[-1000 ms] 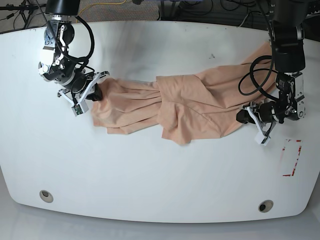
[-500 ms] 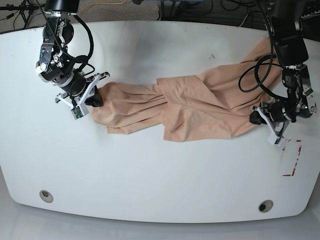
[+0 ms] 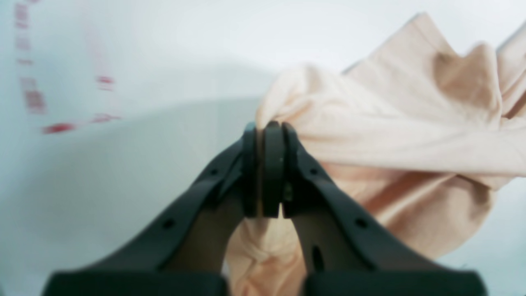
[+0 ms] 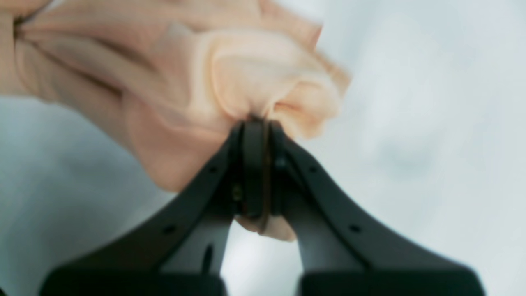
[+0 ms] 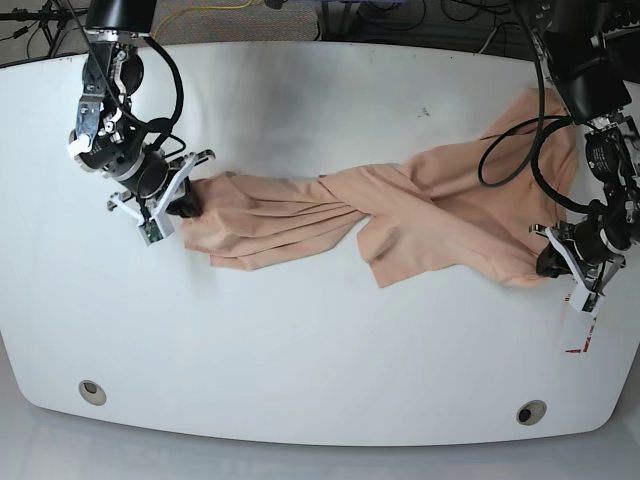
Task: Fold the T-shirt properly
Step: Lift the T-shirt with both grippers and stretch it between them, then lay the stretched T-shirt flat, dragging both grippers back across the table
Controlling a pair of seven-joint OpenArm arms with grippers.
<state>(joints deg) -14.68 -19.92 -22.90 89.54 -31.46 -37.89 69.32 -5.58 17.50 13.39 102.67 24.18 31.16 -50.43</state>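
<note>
The peach T-shirt [image 5: 400,215] lies twisted and stretched across the white table [image 5: 320,350] from left to right. My right gripper [image 5: 185,203], on the base view's left, is shut on a bunched end of the T-shirt [image 4: 254,86], its jaws pressed together on the cloth [image 4: 257,123]. My left gripper [image 5: 548,263], on the base view's right, is shut on the other end of the T-shirt [image 3: 370,131], with cloth bulging around its closed jaws [image 3: 267,127]. A corner of the shirt reaches toward the far right table edge [image 5: 535,100]. No emblem shows.
A red-marked rectangle [image 5: 580,320] is on the table just in front of my left gripper, also blurred as red marks [image 3: 57,127] in the left wrist view. Two round fittings [image 5: 92,391] [image 5: 531,411] sit near the front edge. Cables [image 5: 420,15] run behind the table.
My left gripper has pulled its end of the shirt right and toward the front, drawing the cloth out longer and flatter. My right gripper has shifted slightly left and toward the front.
</note>
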